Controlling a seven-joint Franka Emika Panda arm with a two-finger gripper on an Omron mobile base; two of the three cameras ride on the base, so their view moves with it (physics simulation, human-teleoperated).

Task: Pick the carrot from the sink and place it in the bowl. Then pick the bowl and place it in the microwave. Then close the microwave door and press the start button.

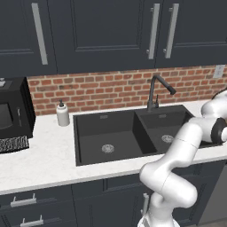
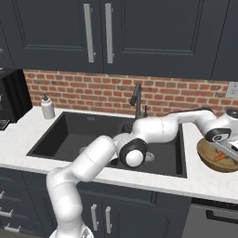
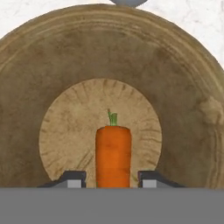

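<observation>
You are looking at a white marble counter (image 2: pixel 18 139) running across the middle of both base views, with the black double-basin sink (image 2: pixel 69 135) sitting at centre and the arm reaching over it toward the right edge of the right base frame. There the wooden bowl (image 2: pixel 207 153) is resting on the counter at the right edge. In the hand view the gripper (image 3: pixel 113 178) is hanging over the bowl's centre, fingertips (image 3: pixel 72 178) standing slightly apart from the carrot (image 3: pixel 113 155) between them, released.
</observation>
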